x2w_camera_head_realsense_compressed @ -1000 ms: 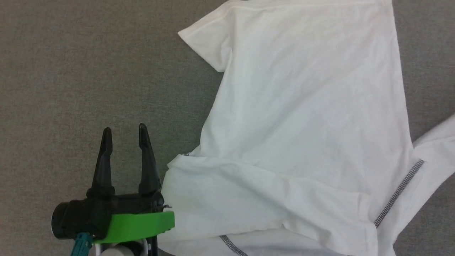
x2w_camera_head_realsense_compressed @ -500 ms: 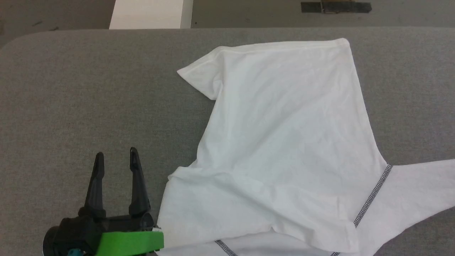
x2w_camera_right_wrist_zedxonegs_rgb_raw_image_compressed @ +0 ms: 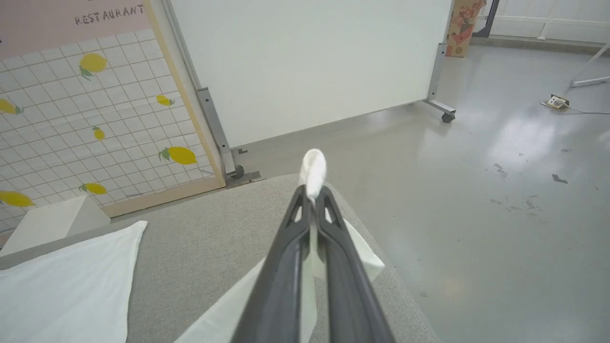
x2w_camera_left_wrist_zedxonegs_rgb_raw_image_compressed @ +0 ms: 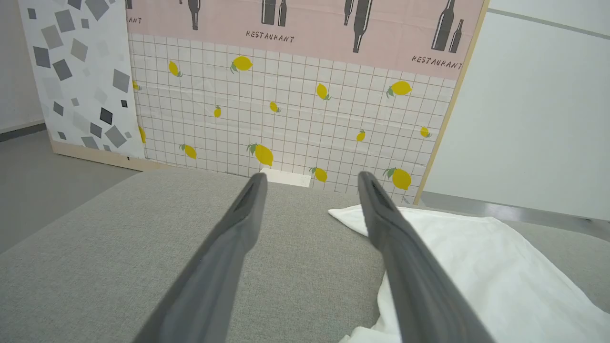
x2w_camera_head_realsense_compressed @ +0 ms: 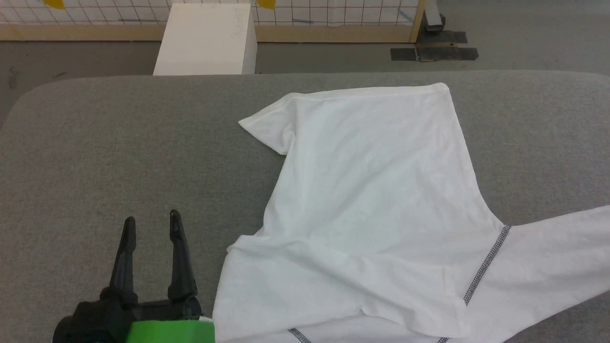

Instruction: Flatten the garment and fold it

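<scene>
The white garment (x2w_camera_head_realsense_compressed: 376,200) lies spread on the grey padded table (x2w_camera_head_realsense_compressed: 119,143), one sleeve stretched out to the right with dark stitching (x2w_camera_head_realsense_compressed: 486,264) at its seam. A folded corner points left at the far side. My left gripper (x2w_camera_head_realsense_compressed: 150,224) stands open over bare table just left of the garment's near left edge (x2w_camera_left_wrist_zedxonegs_rgb_raw_image_compressed: 452,257), holding nothing. In the right wrist view my right gripper (x2w_camera_right_wrist_zedxonegs_rgb_raw_image_compressed: 312,190) is shut on a bunched bit of the garment's white cloth (x2w_camera_right_wrist_zedxonegs_rgb_raw_image_compressed: 313,171) near the table's right edge, with more cloth (x2w_camera_right_wrist_zedxonegs_rgb_raw_image_compressed: 71,281) lying to the left.
A white box (x2w_camera_head_realsense_compressed: 207,40) stands on the floor beyond the table's far edge. Behind it is a tiled lemon-print partition (x2w_camera_left_wrist_zedxonegs_rgb_raw_image_compressed: 286,109) with a wooden frame. To the right of the table lies grey floor (x2w_camera_right_wrist_zedxonegs_rgb_raw_image_compressed: 500,190), with a white wheeled panel (x2w_camera_right_wrist_zedxonegs_rgb_raw_image_compressed: 310,62) standing beyond it.
The head camera has tilted up, so the table's far edge, the white box and the partition come into view. The left gripper stays open beside the garment.
</scene>
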Controlling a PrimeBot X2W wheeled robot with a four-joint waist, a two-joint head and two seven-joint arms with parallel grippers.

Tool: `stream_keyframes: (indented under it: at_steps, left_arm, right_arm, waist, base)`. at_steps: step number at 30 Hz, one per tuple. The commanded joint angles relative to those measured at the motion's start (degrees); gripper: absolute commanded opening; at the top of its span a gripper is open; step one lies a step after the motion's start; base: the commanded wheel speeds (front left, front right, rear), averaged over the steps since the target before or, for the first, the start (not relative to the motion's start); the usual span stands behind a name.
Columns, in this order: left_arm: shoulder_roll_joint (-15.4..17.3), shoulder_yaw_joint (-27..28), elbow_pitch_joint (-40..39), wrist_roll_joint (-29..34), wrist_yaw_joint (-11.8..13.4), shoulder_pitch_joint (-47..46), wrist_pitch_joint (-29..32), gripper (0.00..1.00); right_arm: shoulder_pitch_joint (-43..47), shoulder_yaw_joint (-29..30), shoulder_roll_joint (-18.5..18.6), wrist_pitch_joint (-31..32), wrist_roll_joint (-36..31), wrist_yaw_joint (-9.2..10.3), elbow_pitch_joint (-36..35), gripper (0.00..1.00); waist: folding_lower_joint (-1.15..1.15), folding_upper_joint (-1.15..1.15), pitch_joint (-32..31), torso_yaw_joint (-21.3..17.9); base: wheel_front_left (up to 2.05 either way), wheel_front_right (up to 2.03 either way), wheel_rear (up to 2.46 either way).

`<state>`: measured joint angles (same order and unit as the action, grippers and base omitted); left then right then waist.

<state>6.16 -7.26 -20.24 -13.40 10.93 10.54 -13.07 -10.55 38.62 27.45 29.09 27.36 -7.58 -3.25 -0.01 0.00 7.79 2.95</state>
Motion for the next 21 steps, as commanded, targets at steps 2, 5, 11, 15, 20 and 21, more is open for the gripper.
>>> stream_keyframes:
  at_steps: [2,5,11,15,20,21]
  left_arm:
    - [0.61,0.14,-0.25,-0.59,0.46,0.77,0.37,1.00]
    - [0.67,0.16,-0.39,-0.70,0.57,0.89,0.47,1.00]
    - [0.85,0.16,-0.55,-0.97,0.69,1.23,0.59,1.00]
    - [1.02,0.14,-0.73,-1.11,0.76,1.22,0.69,1.00]
    - [0.98,0.08,-0.77,-1.28,0.91,1.21,0.60,1.00]
    - [0.98,0.11,-0.77,-1.33,0.96,1.27,0.57,1.00]
  right_arm:
    - [-0.27,-2.79,-0.20,0.61,1.39,0.09,-2.90,0.00]
    - [-0.48,-6.33,-0.34,1.43,2.33,0.09,-7.11,0.00]
    - [-1.44,-15.11,-1.51,4.16,4.34,0.09,-16.88,0.00]
    - [-2.85,-24.37,-3.40,7.11,5.97,0.09,-23.50,0.00]
    - [-4.32,-35.79,-5.60,9.40,6.45,0.09,-26.60,0.00]
    - [-4.67,-38.74,-6.29,9.86,6.44,0.09,-26.78,0.00]
  waist:
    - [0.01,0.00,-0.43,0.06]
    - [0.01,0.00,-0.72,0.25]
    - [0.01,0.00,-1.32,0.74]
    - [0.01,0.00,-1.39,1.22]
    - [0.01,0.00,-1.43,1.80]
    - [0.01,0.00,-1.41,1.89]
  base:
    - [0.00,0.00,0.00]
    - [0.00,0.00,0.00]
    - [0.00,0.00,0.00]
    - [0.00,0.00,0.00]
    - [0.00,0.00,0.00]
    - [0.00,0.00,0.00]
